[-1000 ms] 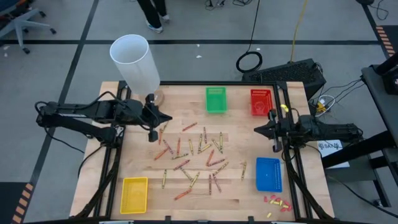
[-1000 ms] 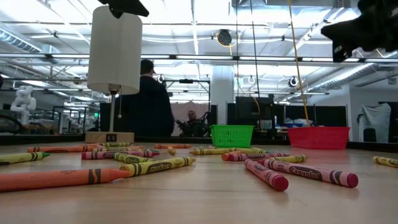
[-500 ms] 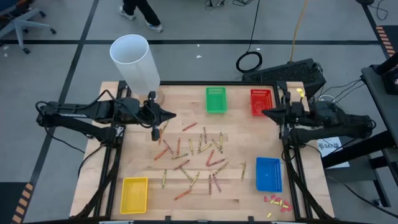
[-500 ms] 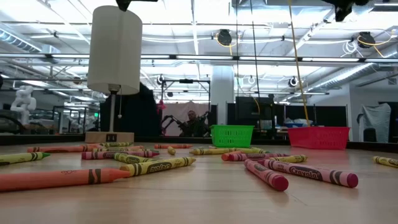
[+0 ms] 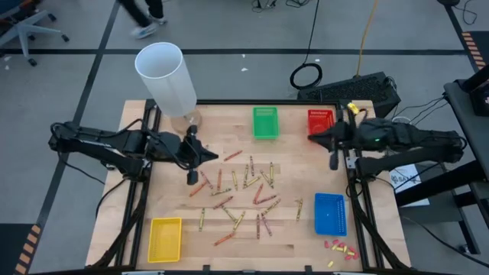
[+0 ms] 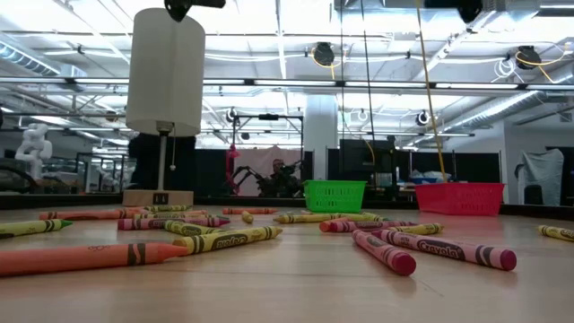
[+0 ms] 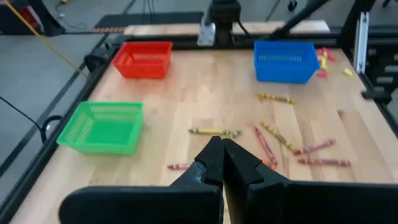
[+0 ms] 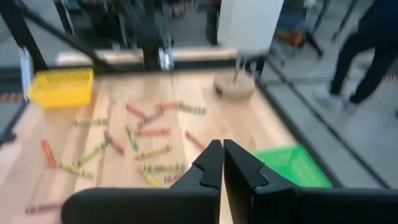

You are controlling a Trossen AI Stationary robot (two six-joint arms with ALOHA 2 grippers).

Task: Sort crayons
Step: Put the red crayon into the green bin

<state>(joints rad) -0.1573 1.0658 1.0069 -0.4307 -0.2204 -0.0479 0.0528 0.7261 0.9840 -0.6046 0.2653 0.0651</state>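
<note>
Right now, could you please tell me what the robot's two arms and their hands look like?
Both are slim, dark, jointed arms with black cables running along them. The left hand and the right hand each end in two matte black fingers, broad at the base and tapering to narrow tips. The right arm carries a small yellow tag and a green light near its wrist.

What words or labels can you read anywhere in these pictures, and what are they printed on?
"Crayola": on the wrapper of the dark red crayon lying nearest in the low view.
Dark print on the yellow crayon beside it: too blurred to read.
Small label on the wooden base of the white cylinder stand: too small to read.
Paper at the table's right edge, seen from above: writing unreadable.
</note>
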